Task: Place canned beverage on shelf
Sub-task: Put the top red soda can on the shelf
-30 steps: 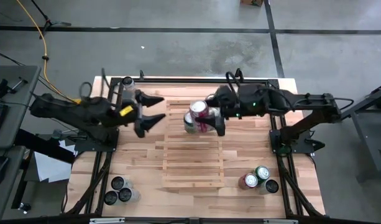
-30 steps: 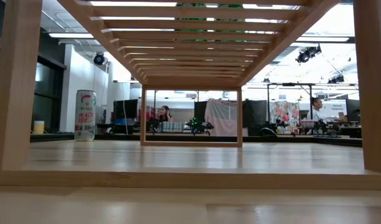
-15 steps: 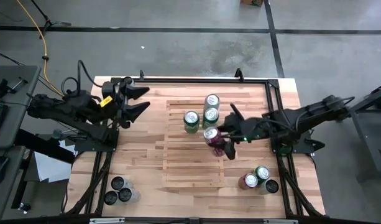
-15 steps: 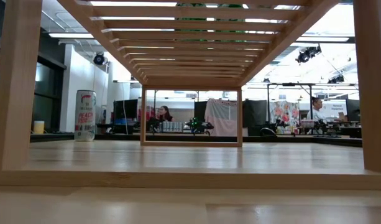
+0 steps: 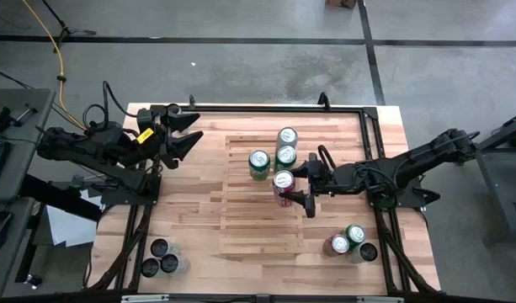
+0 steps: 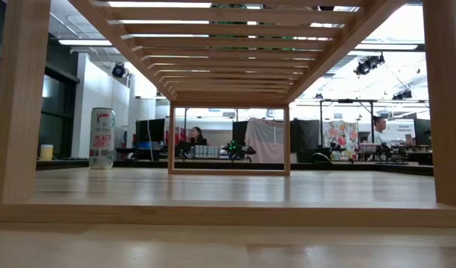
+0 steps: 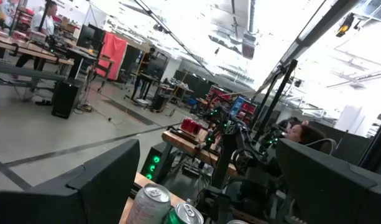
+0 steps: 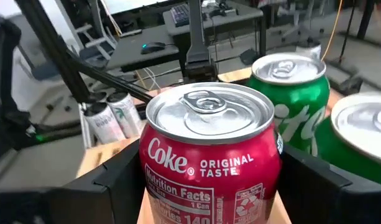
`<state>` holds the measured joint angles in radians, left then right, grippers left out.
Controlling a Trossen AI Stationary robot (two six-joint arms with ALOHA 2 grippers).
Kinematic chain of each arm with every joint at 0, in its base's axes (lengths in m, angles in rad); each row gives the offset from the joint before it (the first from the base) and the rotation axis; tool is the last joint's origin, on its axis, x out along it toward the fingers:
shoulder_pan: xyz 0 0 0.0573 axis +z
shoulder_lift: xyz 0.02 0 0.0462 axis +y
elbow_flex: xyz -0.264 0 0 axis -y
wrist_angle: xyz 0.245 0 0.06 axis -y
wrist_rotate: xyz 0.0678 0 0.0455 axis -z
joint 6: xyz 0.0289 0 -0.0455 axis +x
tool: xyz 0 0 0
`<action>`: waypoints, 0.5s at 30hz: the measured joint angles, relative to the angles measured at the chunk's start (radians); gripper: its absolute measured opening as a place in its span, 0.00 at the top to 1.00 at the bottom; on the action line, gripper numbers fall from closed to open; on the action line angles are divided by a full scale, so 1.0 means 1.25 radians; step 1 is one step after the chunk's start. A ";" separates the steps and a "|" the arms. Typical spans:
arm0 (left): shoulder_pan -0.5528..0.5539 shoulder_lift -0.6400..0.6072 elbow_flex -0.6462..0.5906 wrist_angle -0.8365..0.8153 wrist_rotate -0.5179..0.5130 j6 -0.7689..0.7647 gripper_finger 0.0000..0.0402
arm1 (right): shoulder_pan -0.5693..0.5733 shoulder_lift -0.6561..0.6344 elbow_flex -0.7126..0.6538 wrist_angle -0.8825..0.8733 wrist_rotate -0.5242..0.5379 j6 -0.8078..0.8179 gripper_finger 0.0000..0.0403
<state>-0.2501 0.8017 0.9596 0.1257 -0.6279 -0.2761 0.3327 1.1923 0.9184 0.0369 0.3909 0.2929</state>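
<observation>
Pale slatted shelf (image 5: 262, 198) at mid-table, gaps between its boards, on the solid butcher-block table (image 5: 186, 210). Red Coke can (image 5: 284, 186) upright on the shelf's right part, smooth aluminium lid with pull tab, glossy printed wall. Right gripper (image 5: 308, 186) around it, dark fingers at both sides, clasping the can. Just beyond, two green cans (image 5: 285, 156) and a third (image 5: 258, 164), round silver tops, all on the shelf. Left gripper (image 5: 187, 133) at the far left corner, jaws spread, holding nothing. Three dark-topped cans (image 5: 163, 257) at the near left, three more (image 5: 348, 241) at the near right. From table height, shelf top and cans hidden above the slats; tall white can (image 6: 102, 138) alone at left.
</observation>
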 joint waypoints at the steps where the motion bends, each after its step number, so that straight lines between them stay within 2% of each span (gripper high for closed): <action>1: 0.000 0.000 0.000 0.000 -0.007 0.000 0.08 | 0.000 0.000 0.000 0.001 0.004 -0.025 0.31; 7: 0.000 0.000 0.000 0.000 -0.024 0.000 0.08 | 0.008 0.000 0.000 -0.007 0.017 -0.214 0.31; 15: 0.000 0.000 0.000 0.000 -0.033 0.000 0.08 | 0.001 0.000 0.000 -0.056 0.023 -0.238 0.26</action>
<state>-0.2497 0.8017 0.9592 0.1253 -0.6689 -0.2764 0.3342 1.1923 0.9184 -0.0326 0.4194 -0.0048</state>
